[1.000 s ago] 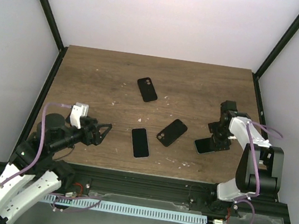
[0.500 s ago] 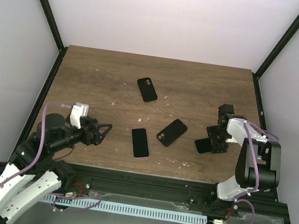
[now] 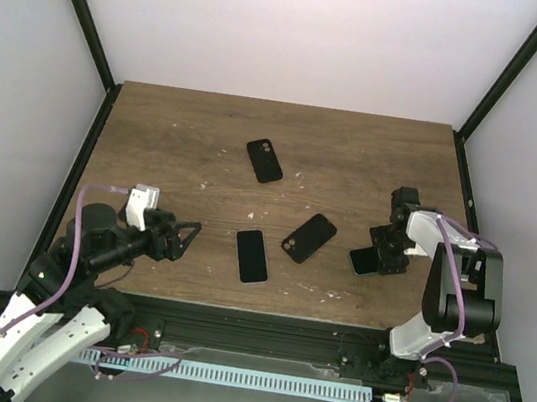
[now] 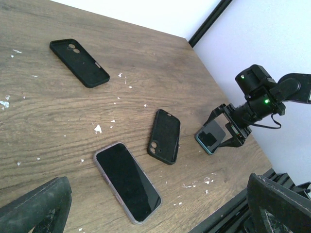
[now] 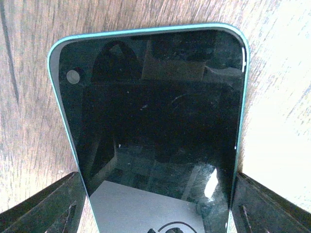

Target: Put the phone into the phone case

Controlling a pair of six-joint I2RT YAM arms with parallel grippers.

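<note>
The phone [image 3: 251, 256] [image 4: 127, 182] lies screen up at the table's near centre, black and glossy. A clear rim runs round its edge; I cannot tell whether that rim is the phone case, and no separate clear shell shows. My left gripper [image 3: 185, 239] [image 4: 155, 213] hovers open to the phone's left, its fingers wide apart and holding nothing. My right gripper [image 3: 387, 254] [image 5: 155, 204] is at the right, open around a second, teal-edged phone [image 3: 364, 262] [image 5: 150, 111] [image 4: 211, 136]. Its fingers [image 5: 53, 204] are at both long sides of that phone, whose far end rests on the wood.
Two opaque black covers with camera cutouts lie open side up: one [image 3: 264, 160] [image 4: 79, 62] at the far centre, one [image 3: 308, 237] [image 4: 164, 135] between the two phones. White flecks dot the wooden table [image 3: 177, 137]. The black frame rail [image 3: 261, 321] runs along the near edge.
The right gripper has come down a little over the teal-edged phone and its jaws have narrowed around it. That phone stayed in place. The left arm has not moved.
</note>
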